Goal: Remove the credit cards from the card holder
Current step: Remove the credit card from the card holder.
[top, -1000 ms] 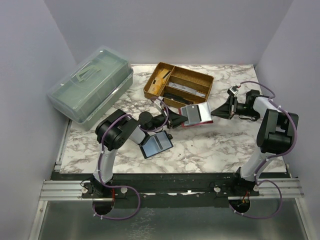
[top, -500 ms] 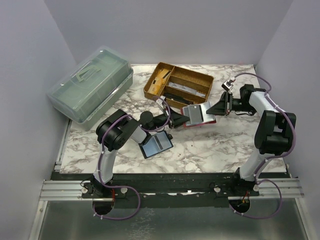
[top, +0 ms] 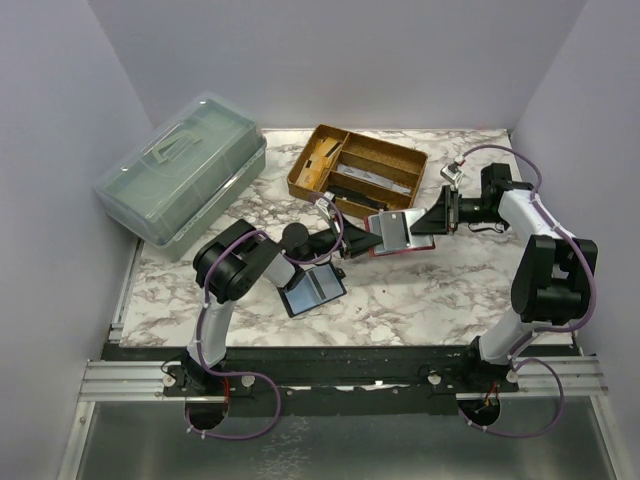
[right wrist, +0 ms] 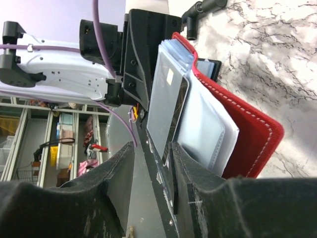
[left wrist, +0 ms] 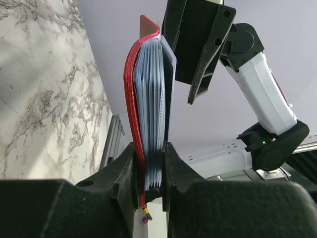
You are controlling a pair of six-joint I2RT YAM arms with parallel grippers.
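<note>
Where the 2 arms meet over the middle of the marble table [top: 430, 290], the red card holder [top: 392, 232] is held with its stack of clear, pale blue sleeves fanned away from the curved cover. A pale grey credit card [right wrist: 167, 99] with a small white patch sits in the outermost sleeve, its dark edge turned toward the right wrist camera. The left gripper [top: 358, 238] is clamped on 1 end of the holder, both fingers pressed against cover and sleeves. From the opposite side the right gripper [top: 428, 220] reaches the free end. Its 2 fingers [right wrist: 198, 198] stand spread, 1 on each side of that card's edge, with a visible gap and no squeeze on it. Nearer the front edge, to the holder's left in the top view, a dark bluish flat rectangle [top: 313, 289] lies on the marble (card or wallet, I cannot tell). Behind the holder, toward the back wall, sits a brown wooden tray [top: 297, 172] whose several compartments hold yellow-orange, pale grey and black items too small to name. Well apart, at the back left corner, a grey-green plastic case [top: 185, 175] with a clear lid and handle rests shut.
</note>
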